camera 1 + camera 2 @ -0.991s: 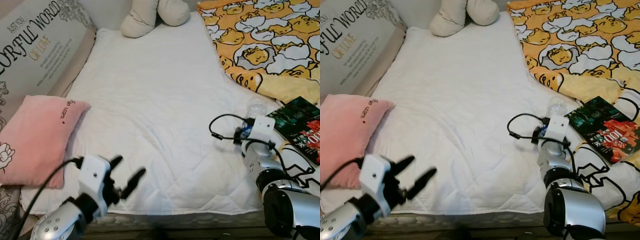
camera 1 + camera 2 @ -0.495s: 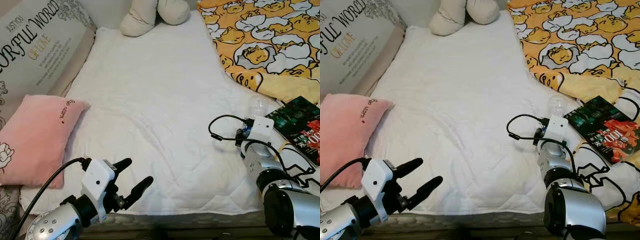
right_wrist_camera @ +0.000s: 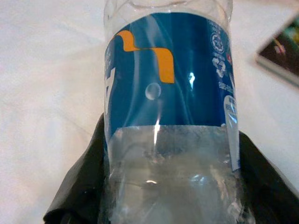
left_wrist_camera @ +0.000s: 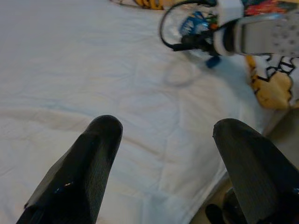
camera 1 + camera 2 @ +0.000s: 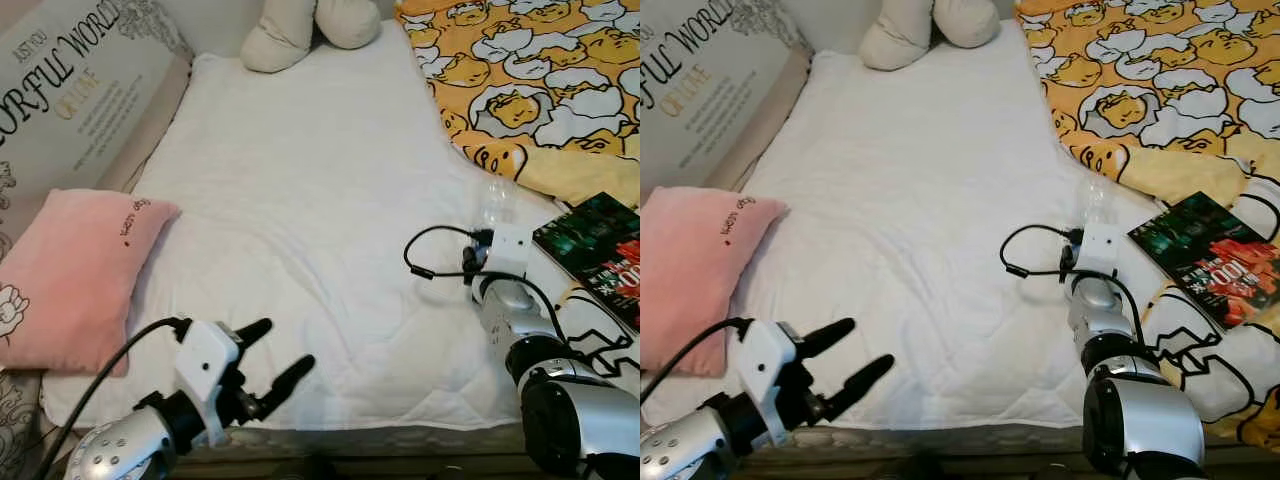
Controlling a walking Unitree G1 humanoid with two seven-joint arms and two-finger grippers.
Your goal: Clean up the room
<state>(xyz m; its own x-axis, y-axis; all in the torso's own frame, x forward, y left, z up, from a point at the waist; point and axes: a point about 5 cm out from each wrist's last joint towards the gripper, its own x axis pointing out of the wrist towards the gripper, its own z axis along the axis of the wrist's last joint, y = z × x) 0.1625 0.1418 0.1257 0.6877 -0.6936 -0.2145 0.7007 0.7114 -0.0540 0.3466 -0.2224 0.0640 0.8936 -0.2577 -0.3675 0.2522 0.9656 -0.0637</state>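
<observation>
A clear plastic bottle (image 3: 168, 84) with a blue label is between the black fingers of my right gripper (image 3: 170, 182), which is shut on it. In the eye views the bottle (image 5: 496, 203) pokes out beyond the right wrist, over the white mattress pad (image 5: 300, 200), close to the yellow blanket's edge. My left gripper (image 5: 283, 345) hovers open over the pad's near edge with nothing between its fingers (image 4: 88, 158).
A dark book (image 5: 600, 250) lies to the right of the bottle on the yellow patterned blanket (image 5: 530, 80). On the left lie a pink pillow (image 5: 70, 270) and a large printed cushion (image 5: 80, 90). A beige plush toy (image 5: 300, 30) sits at the far end.
My right arm has shifted a little to the left and away with the bottle still in its grip. The left gripper has crept rightwards along the near edge, staying open.
</observation>
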